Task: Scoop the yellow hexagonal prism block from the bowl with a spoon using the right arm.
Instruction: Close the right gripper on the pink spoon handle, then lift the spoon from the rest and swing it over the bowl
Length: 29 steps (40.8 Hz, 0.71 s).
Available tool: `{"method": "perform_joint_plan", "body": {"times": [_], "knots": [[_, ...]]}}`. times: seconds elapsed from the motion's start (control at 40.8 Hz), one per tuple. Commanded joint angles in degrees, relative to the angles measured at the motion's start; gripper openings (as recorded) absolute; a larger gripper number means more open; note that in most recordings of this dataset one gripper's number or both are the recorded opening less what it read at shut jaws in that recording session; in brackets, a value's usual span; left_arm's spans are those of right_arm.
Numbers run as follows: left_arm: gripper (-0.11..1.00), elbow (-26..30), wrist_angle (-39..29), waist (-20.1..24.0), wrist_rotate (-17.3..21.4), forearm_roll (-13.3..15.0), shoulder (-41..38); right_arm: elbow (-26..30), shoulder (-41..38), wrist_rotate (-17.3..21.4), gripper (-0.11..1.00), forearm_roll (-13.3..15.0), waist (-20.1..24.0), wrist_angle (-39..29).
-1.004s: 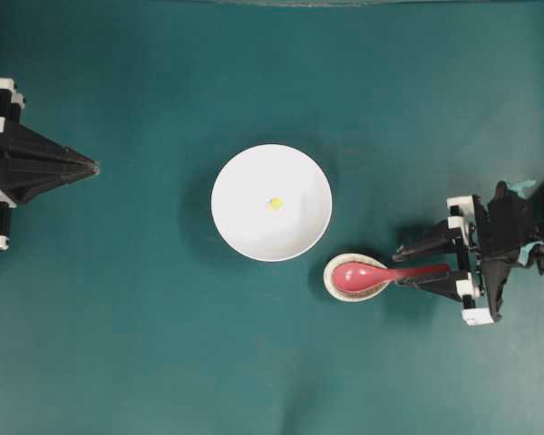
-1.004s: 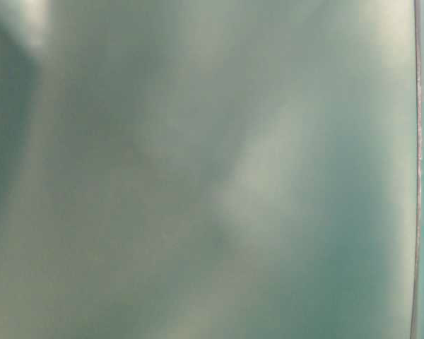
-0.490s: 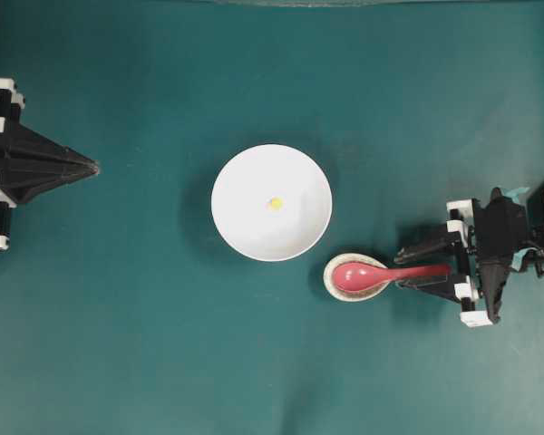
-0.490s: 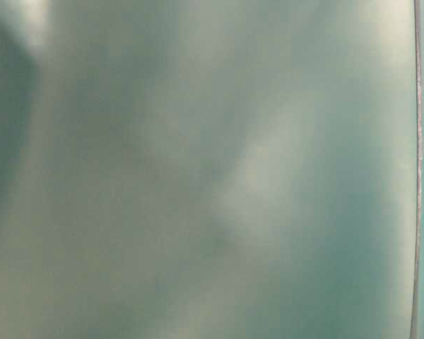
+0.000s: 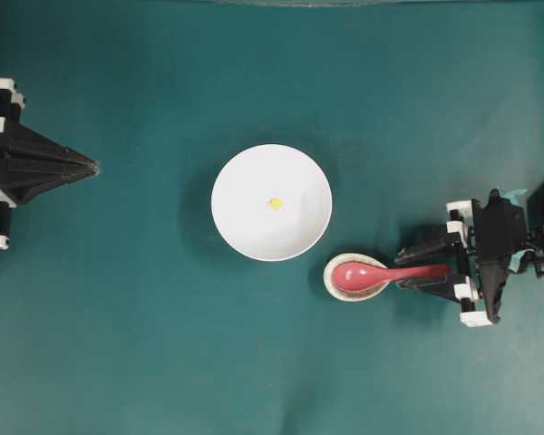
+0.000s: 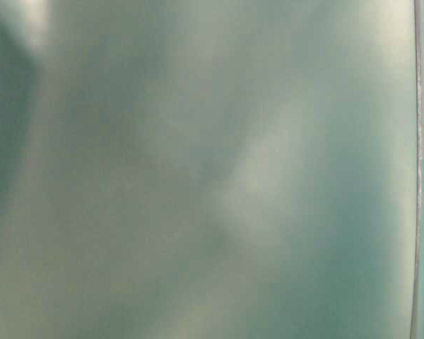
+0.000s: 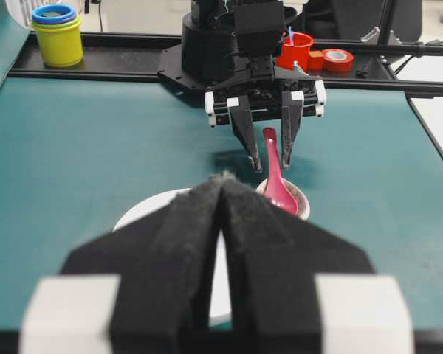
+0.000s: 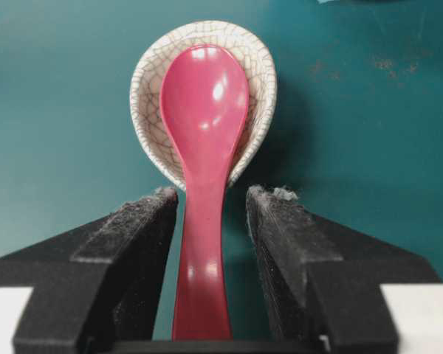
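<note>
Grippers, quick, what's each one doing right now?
Left gripper: shut, holding nothing.
Right gripper: open, fingers on either side of the spoon handle, not gripping.

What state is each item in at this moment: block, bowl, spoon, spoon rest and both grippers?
yellow hexagonal prism block: lying in the bowl, near its middle.
bowl: upright on the table, untouched.
spoon: scoop resting in the spoon rest, handle between the right gripper's fingers, not yet gripped.
spoon rest: upright on the table beside the bowl, holding the spoon's scoop.
right gripper: open, fingers on either side of the handle.
left gripper: shut, holding nothing.
</note>
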State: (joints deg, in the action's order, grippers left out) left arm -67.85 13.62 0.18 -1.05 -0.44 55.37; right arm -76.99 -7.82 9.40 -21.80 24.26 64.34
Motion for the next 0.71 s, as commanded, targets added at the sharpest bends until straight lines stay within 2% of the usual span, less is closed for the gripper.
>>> {"method": "perform_joint_plan", "body": {"times": [0.0,0.098,0.22,0.441,0.686], "knots": [[0.00,1.58,0.35,0.00,-0.09,-0.09,-0.44,0.35,0.35,-0.09,0.48,0.00,0.26,0.18],[0.00,1.49,0.35,0.00,-0.09,-0.09,-0.44,0.44,0.35,-0.18,0.40,0.00,0.35,0.18],[0.00,1.58,0.35,0.00,-0.09,-0.09,-0.44,0.44,0.53,-0.18,0.22,0.00,0.26,0.18],[0.00,1.58,0.35,0.09,-0.09,-0.09,-0.44,0.53,4.48,-0.88,0.22,-0.09,0.18,-1.14],[0.00,1.58,0.35,0.09,-0.09,-0.09,-0.44,1.23,14.77,-2.55,0.22,-0.09,-1.76,-11.95]]}}
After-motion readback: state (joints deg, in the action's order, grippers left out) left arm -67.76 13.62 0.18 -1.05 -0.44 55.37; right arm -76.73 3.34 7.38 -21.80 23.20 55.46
